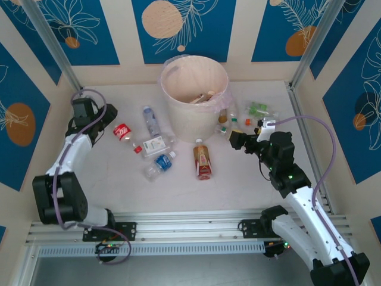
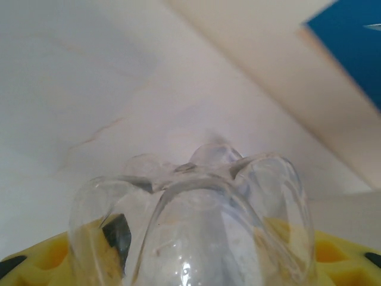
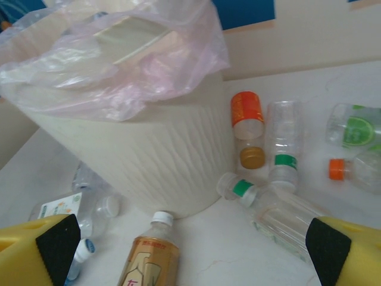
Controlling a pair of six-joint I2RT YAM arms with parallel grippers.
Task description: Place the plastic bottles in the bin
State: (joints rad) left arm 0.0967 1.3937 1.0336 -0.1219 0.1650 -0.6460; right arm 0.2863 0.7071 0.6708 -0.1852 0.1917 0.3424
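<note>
On the far left of the bench point(image 1: 238, 190), we see the left fingers point(image 2: 342, 259) clamped on a clear bottle point(image 2: 202, 226). Beside the bin point(image 1: 184, 119), the right fingers point(image 3: 56, 244) stand wide apart, with loose plastic bottles point(image 3: 280, 211) lying on the bench around its foot.

Pale table point(image 1: 238, 190), lined bin point(image 1: 184, 116), bottles point(image 1: 203, 161) (lying flat)

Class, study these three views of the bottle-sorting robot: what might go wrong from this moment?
1. The clear bottle within the left end effector is smooth and rounded; it might slip out.
2. The open right end effector faces bottles crowded beside the bin; closing could nudge neighbours away.
3. The loose liner might snag a bottle.
</note>
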